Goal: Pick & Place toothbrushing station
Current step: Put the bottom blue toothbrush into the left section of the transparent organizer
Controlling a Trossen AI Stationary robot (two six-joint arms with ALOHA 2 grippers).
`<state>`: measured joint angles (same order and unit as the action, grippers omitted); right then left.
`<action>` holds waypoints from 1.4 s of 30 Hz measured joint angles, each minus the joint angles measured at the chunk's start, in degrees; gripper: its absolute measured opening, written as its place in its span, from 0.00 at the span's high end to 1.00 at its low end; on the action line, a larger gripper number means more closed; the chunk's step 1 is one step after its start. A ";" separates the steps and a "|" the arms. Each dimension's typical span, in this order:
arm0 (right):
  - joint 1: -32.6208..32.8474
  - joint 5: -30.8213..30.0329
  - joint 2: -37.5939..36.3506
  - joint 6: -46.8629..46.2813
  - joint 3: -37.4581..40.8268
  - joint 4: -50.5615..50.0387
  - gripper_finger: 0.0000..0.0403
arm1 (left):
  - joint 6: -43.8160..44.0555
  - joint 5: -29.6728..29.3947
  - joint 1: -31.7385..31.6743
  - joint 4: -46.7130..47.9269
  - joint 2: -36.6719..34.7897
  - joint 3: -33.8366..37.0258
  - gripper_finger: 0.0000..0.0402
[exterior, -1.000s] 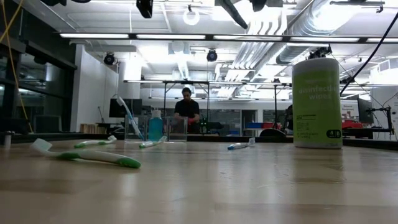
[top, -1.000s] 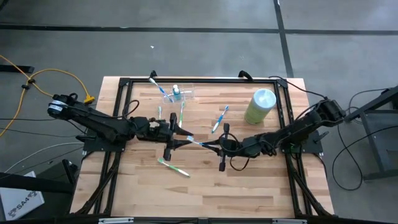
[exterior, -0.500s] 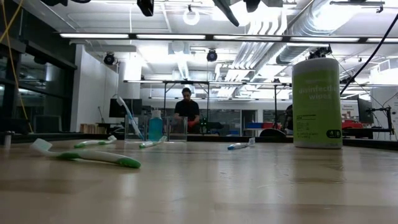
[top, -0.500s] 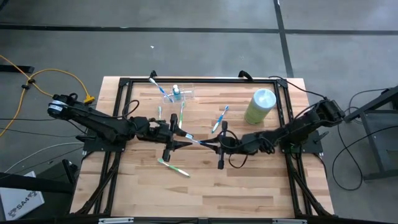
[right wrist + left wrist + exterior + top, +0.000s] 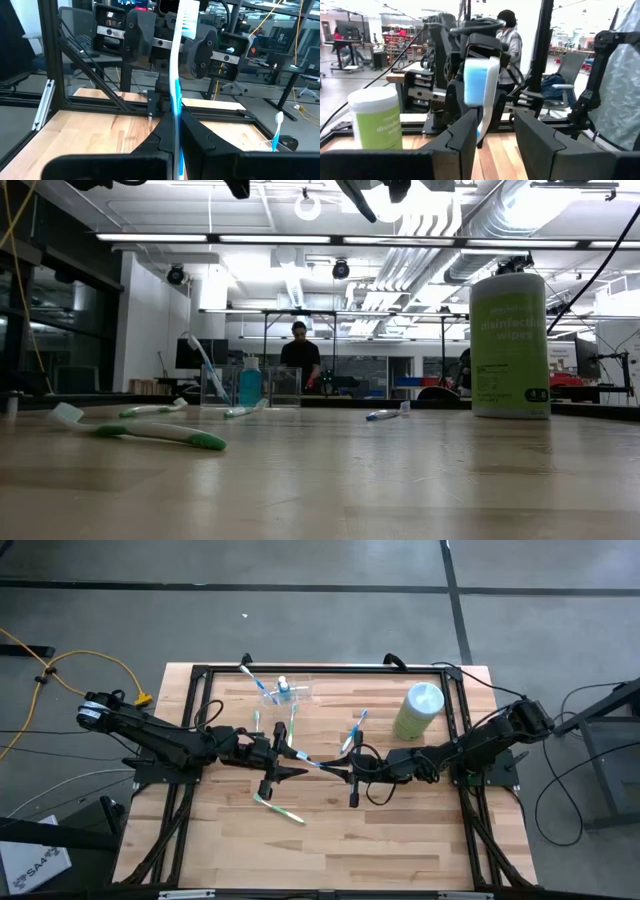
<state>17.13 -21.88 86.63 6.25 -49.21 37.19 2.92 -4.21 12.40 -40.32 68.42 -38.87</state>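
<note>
right hand [image 5: 176, 131] on blue toothbrush [image 5: 176, 95], handle end hidden

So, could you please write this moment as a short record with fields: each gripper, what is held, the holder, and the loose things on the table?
left gripper: above table centre, fingers apart around the brush, not clamped
right gripper: facing it, shut on blue-and-white toothbrush
toothbrush position: spans between both grippers
toothbrushing station: far edge of table, untouched
loose on table: green toothbrush, green canister
</note>
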 joint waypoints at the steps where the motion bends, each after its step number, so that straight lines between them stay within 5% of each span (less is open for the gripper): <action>1: -0.02 0.10 0.00 0.01 0.00 0.30 0.99 | 0.00 0.01 -0.12 0.05 0.01 0.00 0.68; 30: -0.45 0.60 -0.02 -0.17 0.00 -1.42 0.99 | 0.09 2.25 -3.06 -5.17 4.07 -0.02 0.78; 37: -0.44 -0.71 -0.04 -0.23 0.00 -3.04 0.99 | 0.02 0.56 -2.77 -4.93 4.07 -0.02 0.95; 42: -0.42 -0.47 -0.06 -0.55 0.00 -3.38 0.92 | -0.05 0.55 -2.80 -4.65 4.07 -0.02 0.98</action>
<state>16.71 -22.35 86.57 5.70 -49.21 33.81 2.87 -3.66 9.61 -44.97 72.49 -38.89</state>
